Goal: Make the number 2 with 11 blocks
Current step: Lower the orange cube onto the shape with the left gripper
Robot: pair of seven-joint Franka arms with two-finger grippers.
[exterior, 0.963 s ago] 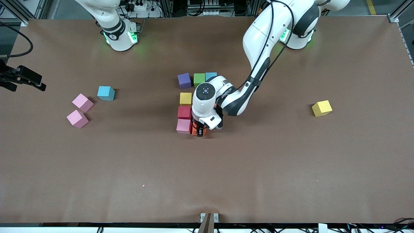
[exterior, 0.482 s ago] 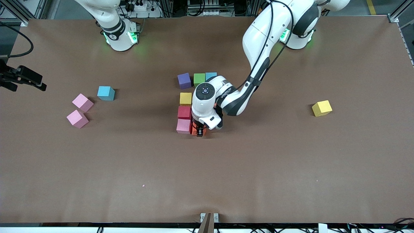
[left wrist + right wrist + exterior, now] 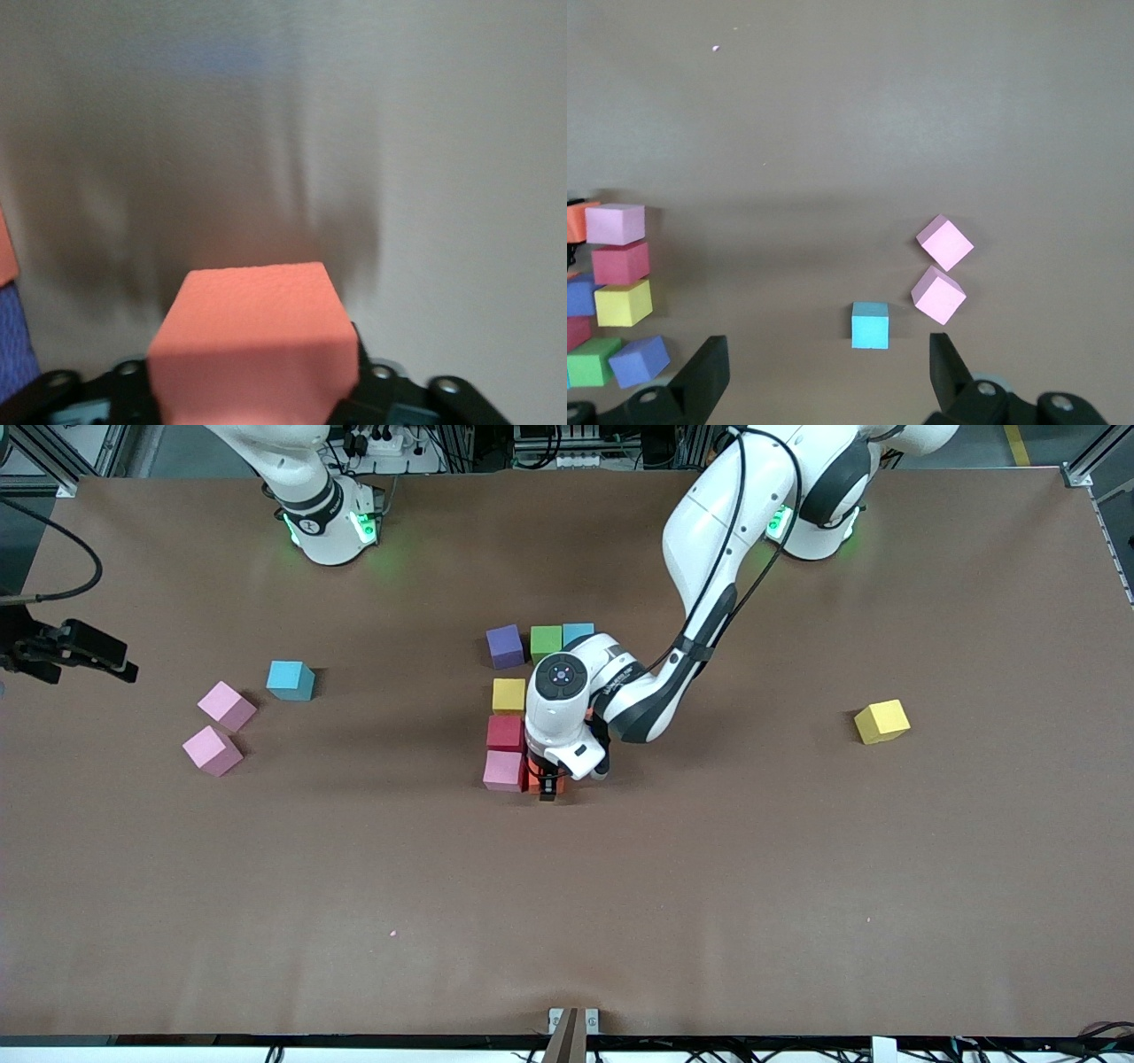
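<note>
Left end effector (image 3: 547, 786) loosened since before around orange block (image 3: 255, 350), right end effector (image 3: 824, 376) spread apart, waiting

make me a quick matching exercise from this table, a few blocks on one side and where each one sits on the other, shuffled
Things:
1. orange block
2. lone yellow block
3. purple block
4. two loose pink blocks

Places:
A. alone toward the left arm's end of the table
B. beside the green block
C. toward the right arm's end, by a blue block
D. between the left gripper's fingers, beside the pink block of the figure

Pairs: 1-D, 2-A, 3-B, 4-C
</note>
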